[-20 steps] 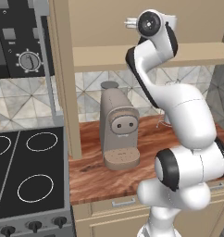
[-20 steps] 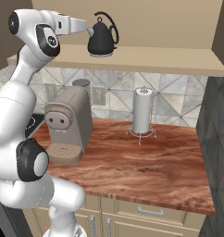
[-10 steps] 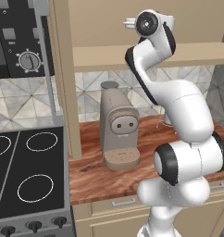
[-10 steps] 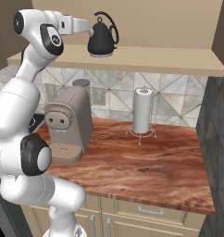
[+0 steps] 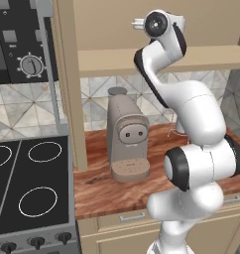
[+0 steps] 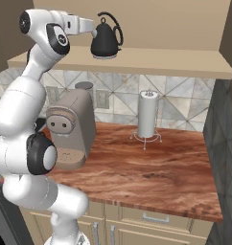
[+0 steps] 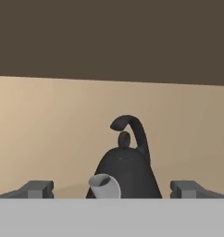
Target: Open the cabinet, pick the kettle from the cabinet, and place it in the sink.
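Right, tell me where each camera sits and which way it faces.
Left base view: behind the arm, to its left, facing the coffee machine and stovetop; the arm fills the right.
Right base view: behind, to its right, facing the kettle on the cabinet shelf; the arm rises at left.
Hand view: on the hand, facing the kettle between open jaws.
The base views share the coffee machine.

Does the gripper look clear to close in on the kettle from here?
Probably yes. The kettle stands upright on the cabinet shelf, centred between the open gripper fingers, spout toward the hand, with nothing between them.
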